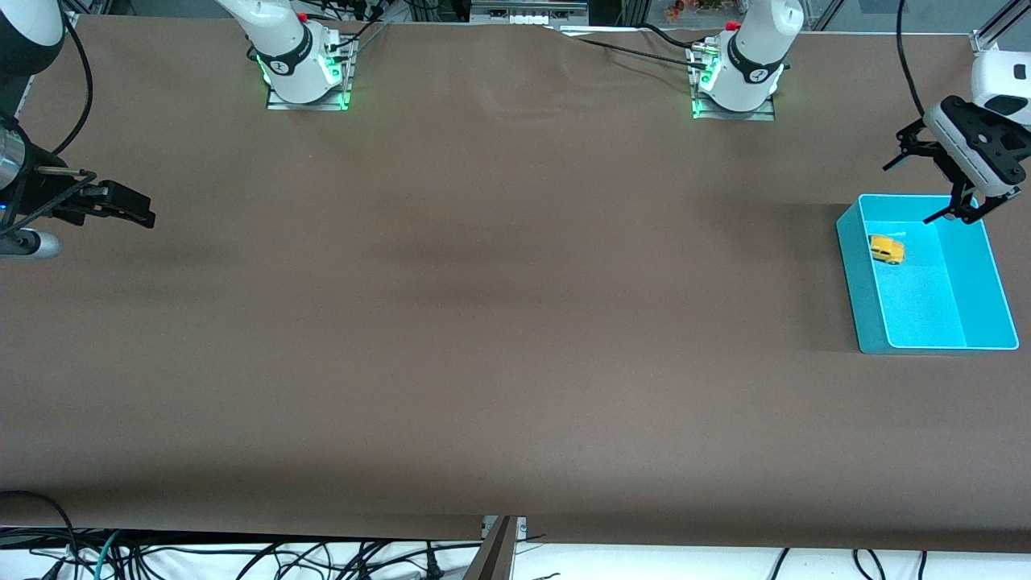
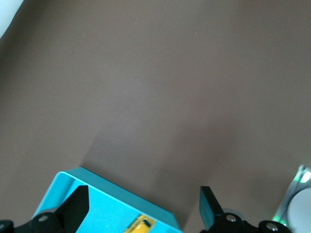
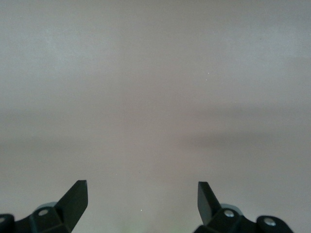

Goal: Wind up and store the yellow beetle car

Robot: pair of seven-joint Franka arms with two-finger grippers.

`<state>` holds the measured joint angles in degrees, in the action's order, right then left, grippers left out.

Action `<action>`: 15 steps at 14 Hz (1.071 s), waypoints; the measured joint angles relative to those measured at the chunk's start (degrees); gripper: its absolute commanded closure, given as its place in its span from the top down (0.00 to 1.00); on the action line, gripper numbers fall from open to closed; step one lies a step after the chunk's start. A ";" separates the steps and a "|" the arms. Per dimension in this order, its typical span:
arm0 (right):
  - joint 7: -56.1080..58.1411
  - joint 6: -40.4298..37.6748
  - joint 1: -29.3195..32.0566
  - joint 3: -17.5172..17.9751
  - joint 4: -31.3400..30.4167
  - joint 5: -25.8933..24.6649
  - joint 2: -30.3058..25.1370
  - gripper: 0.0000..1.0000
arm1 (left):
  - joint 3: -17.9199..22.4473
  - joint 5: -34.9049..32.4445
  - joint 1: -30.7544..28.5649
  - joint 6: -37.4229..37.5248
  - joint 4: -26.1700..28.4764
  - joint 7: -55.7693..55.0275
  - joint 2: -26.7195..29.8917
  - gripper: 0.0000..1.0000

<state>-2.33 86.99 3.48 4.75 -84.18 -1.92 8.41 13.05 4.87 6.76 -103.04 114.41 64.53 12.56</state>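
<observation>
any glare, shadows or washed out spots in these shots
Front view: green glow at both arm bases, a soft shadow beside the blue bin, and the yellow beetle car inside it reads clearly. Left wrist view: a dim shadow patch on the table by the bin, with the left gripper open. Right wrist view: pale and washed out, showing only bare table past the open right gripper.

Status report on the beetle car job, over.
Left pincer open, empty, over the blue bin. Right pincer open, waiting at the right arm's end of the table. Yellow beetle car sits in the bin. Nothing in the way.
</observation>
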 measured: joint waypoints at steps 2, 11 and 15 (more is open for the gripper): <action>0.00 0.00 0.00 0.00 0.00 0.00 0.00 1.00 | -1.24 -0.71 1.20 3.69 -2.41 -9.79 -0.02 1.00; 0.00 0.00 0.02 -0.05 0.00 0.00 0.00 1.00 | -8.07 -5.32 5.75 12.19 -9.47 -53.24 -3.40 1.00; 0.00 0.00 0.02 -0.06 0.00 0.00 0.00 1.00 | -10.47 -6.11 5.95 15.25 -16.06 -67.05 -8.93 1.00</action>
<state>-2.33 86.99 3.50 4.69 -84.18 -1.92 8.41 2.58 -1.24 12.70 -87.80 98.35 -2.52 3.63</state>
